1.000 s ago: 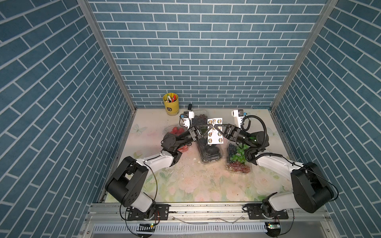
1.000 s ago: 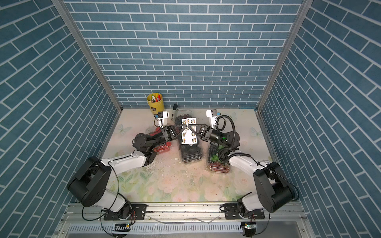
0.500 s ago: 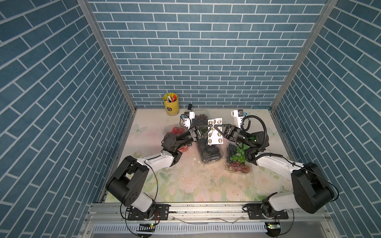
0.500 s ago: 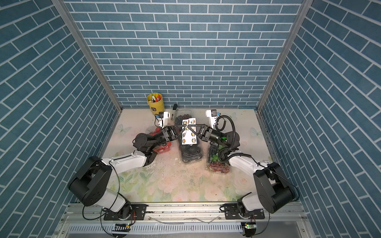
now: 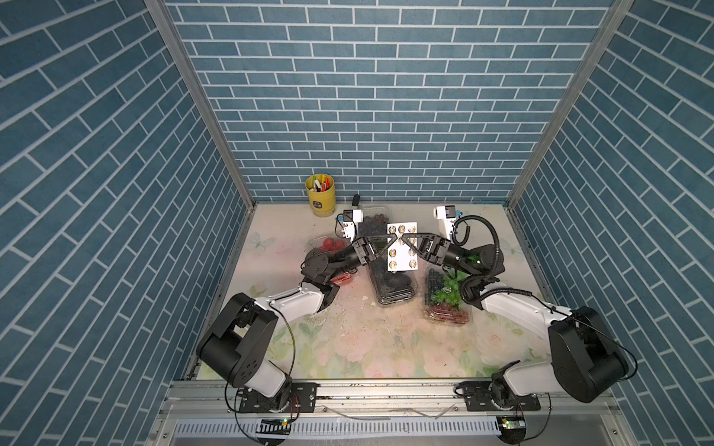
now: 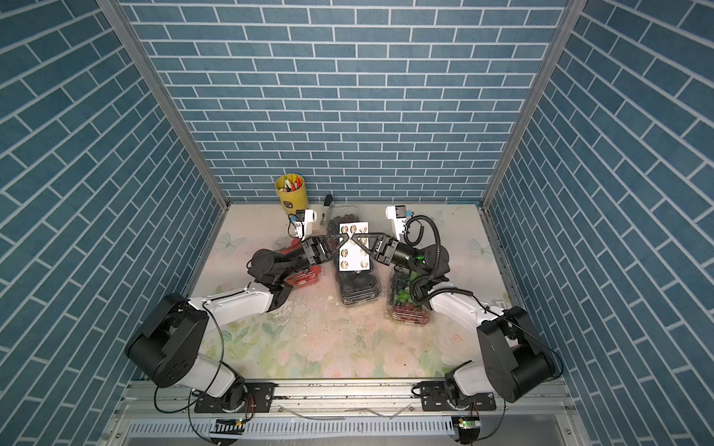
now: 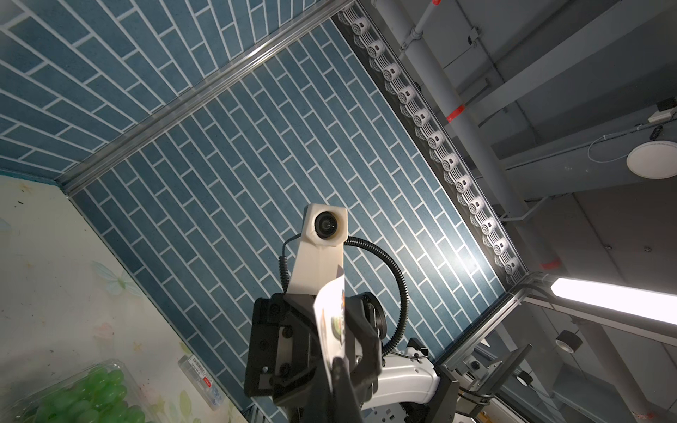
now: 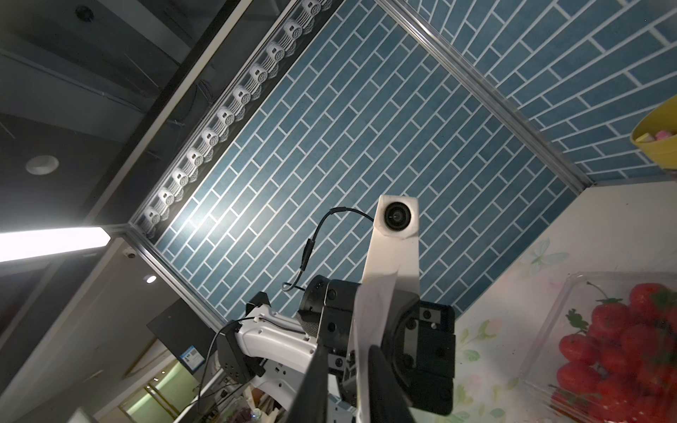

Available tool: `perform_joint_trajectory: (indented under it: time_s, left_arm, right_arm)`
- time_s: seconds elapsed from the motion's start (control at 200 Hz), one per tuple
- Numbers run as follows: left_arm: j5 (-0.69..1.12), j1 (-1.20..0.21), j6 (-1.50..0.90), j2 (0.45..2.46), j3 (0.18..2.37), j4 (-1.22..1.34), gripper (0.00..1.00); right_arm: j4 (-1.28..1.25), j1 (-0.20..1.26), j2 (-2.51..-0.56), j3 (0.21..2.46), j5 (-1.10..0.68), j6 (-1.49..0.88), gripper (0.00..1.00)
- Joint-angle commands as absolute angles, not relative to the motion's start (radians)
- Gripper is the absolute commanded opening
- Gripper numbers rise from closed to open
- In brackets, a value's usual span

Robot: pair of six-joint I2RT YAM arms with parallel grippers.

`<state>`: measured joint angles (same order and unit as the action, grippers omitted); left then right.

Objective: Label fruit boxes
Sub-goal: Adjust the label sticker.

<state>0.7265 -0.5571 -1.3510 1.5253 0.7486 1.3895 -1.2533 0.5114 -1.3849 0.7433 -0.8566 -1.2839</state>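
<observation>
my left gripper (image 5: 395,238) is clamped on the sticker sheet (image 5: 402,253), holding it up over the fruit boxes (image 5: 396,287) on the table (image 5: 367,347), I guess so my right gripper (image 5: 404,237), jaws slightly apart around its edge, can peel one

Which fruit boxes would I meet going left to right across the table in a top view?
strawberry box → black fruit box → mixed grape box. The dark grape box, farther back, overlaps the black fruit box sideways, so it is left out.
</observation>
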Motion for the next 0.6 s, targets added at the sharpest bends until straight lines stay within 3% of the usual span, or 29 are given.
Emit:
perform_joint_trajectory:
  time_s: [0.0, 0.295, 0.425, 0.595]
  left_arm:
    - [0.748, -0.528, -1.341, 1.483, 0.727, 1.404, 0.0]
    - [0.741, -0.486, -1.273, 1.421, 0.701, 1.299, 0.0]
    - [0.711, -0.487, -1.196, 1.373, 0.677, 1.185, 0.0]
    - [0.675, -0.5, -1.083, 1.298, 0.672, 1.008, 0.0]
  right_arm:
    - [-1.112, 0.491, -1.294, 0.728, -0.843, -1.153, 0.3]
    - [-0.392, 0.491, -0.988, 0.767, -0.604, -0.718, 0.33]
    - [-0.215, 0.535, -0.991, 0.85, -0.537, -0.658, 0.26]
    - [-0.079, 0.665, -1.046, 0.96, -0.418, -0.546, 0.24]
